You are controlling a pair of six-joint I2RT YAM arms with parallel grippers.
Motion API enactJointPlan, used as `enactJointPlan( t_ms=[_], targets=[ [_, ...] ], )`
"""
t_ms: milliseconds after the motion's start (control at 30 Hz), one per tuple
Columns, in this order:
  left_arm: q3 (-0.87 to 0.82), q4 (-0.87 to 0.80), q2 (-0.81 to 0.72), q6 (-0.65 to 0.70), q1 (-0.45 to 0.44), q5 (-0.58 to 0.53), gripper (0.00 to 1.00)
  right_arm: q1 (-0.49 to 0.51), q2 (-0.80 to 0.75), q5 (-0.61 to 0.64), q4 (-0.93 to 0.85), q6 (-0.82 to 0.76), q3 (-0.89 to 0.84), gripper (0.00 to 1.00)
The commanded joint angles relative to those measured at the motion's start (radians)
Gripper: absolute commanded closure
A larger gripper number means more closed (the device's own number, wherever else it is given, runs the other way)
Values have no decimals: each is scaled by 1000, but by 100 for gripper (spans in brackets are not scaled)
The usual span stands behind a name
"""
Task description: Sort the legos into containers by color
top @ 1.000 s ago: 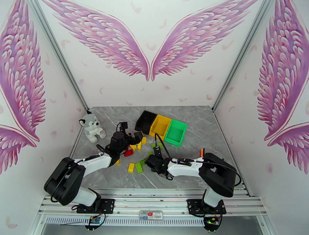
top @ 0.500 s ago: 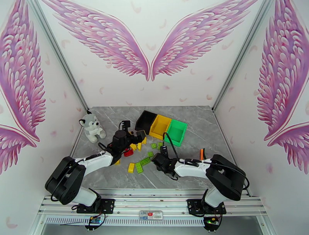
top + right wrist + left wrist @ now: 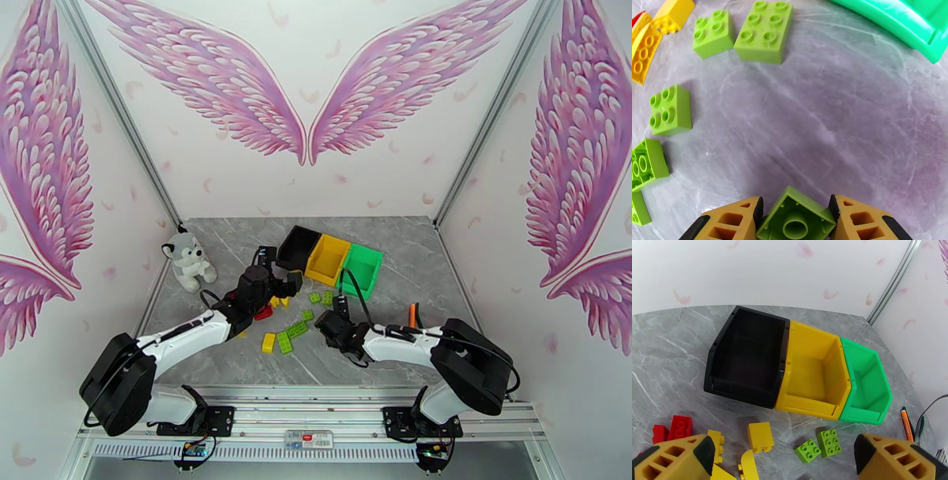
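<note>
Brick [image 3: 796, 225], light green, sits clamped underside-up in the right gripper [image 3: 794, 208]; green bin [image 3: 904, 33] lies toward one o'clock of it. Left gripper [image 3: 784, 448] gapes wide.

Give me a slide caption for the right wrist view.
Right gripper grips a light green brick; loose green bricks and the green bin lie ahead.

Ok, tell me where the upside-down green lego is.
The upside-down green lego is at bottom centre of the right wrist view, held between the right tool's fingers, with the green bin at upper right and loose green legos at left.
</note>
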Motion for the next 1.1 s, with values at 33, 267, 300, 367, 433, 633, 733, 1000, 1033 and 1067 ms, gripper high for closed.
enactJointPlan(
  t_ms=[33, 267, 300, 367, 433, 633, 733, 1000, 1033, 1067],
  targets=[
    [50, -100, -56, 58, -20, -48, 1, -44, -69, -2, -7, -38, -1, 64],
    [72, -169, -88, 104, -56, -103, 1, -236, -207, 0, -33, -126, 60, 60],
    [75, -174, -91, 110, -60, -106, 1, -265, -211, 0, -33, -135, 73, 60],
    [81, -184, -95, 127, -74, -107, 1, -326, -204, -6, -28, -154, 112, 60],
    [85, -191, -100, 147, -91, -113, 1, -376, -174, -23, -25, -166, 161, 60],
    [78, -167, -103, 203, -126, -120, 1, -473, -10, -65, -45, -186, 352, 60],
    [54, -129, -112, 237, -145, -134, 1, -501, 82, -92, -72, -193, 446, 49],
    [41, -184, -142, 163, -149, -190, 1, -506, 150, -127, -76, -205, 521, 19],
    [35, -185, -146, 155, -149, -186, 1, -505, 137, -142, -63, -206, 509, 19],
    [25, -182, -153, 146, -149, -183, 1, -498, 122, -160, -47, -211, 493, 18]
  ],
)
